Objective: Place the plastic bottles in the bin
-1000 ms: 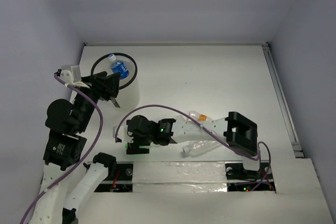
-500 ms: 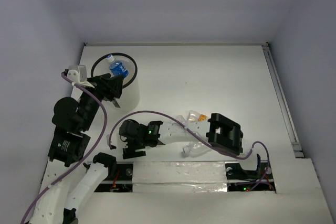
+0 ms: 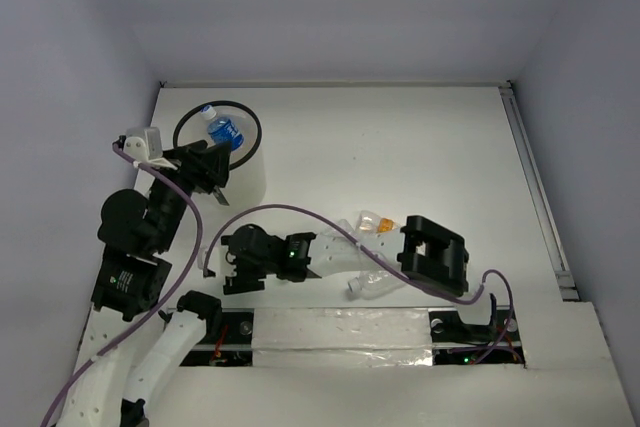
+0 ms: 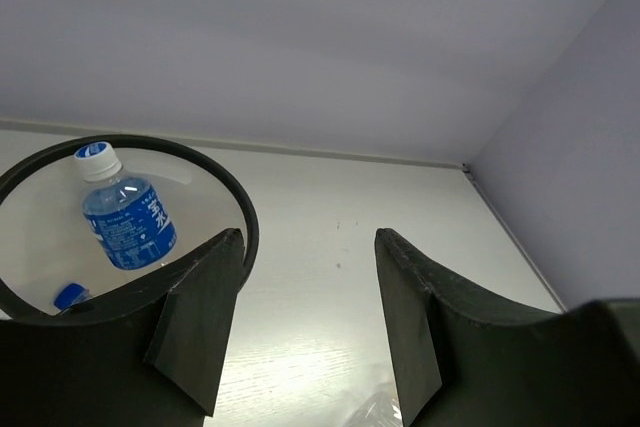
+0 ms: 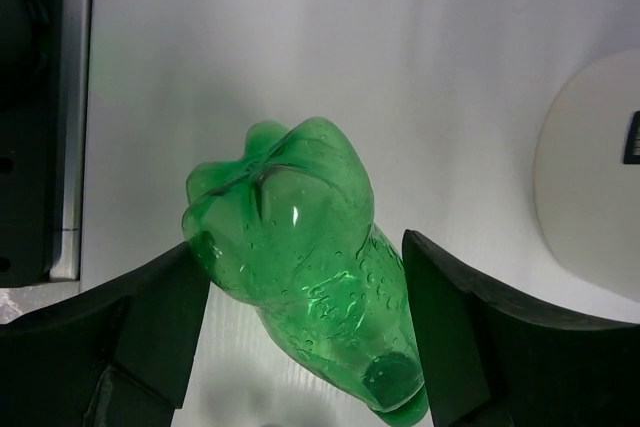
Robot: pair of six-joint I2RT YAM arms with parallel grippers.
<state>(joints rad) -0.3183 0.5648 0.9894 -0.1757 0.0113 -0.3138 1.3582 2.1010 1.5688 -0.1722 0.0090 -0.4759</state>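
The step in hand looked like the pickup of a green bottle [image 5: 300, 287]. The right hand [image 5: 305, 247] had a finger on each side of it, close against its walls. Whether they already pressed it, I could not tell. The bottle lay on its side on the desk [image 3: 400, 147], near the bin [image 3: 250, 175] on the side facing the arm bases. The next move would call for a firm squeeze on the round body, a lift higher than the bin's black rim, and a carry over its mouth.

The left hand [image 4: 310, 237] hung beside the bin, at its rim, with its fingers apart and nothing between them. It might need to clear out of the way.

The green bottle was translucent, with a lobed, petal-shaped base and droplets on the inside. It would likely be light and slippery. A blue-labelled bottle [image 3: 226, 129] already stood inside the bin. A clear bottle [image 3: 372, 285] and an orange-capped one [image 3: 374, 221] lay farther from the bin, by the right arm.
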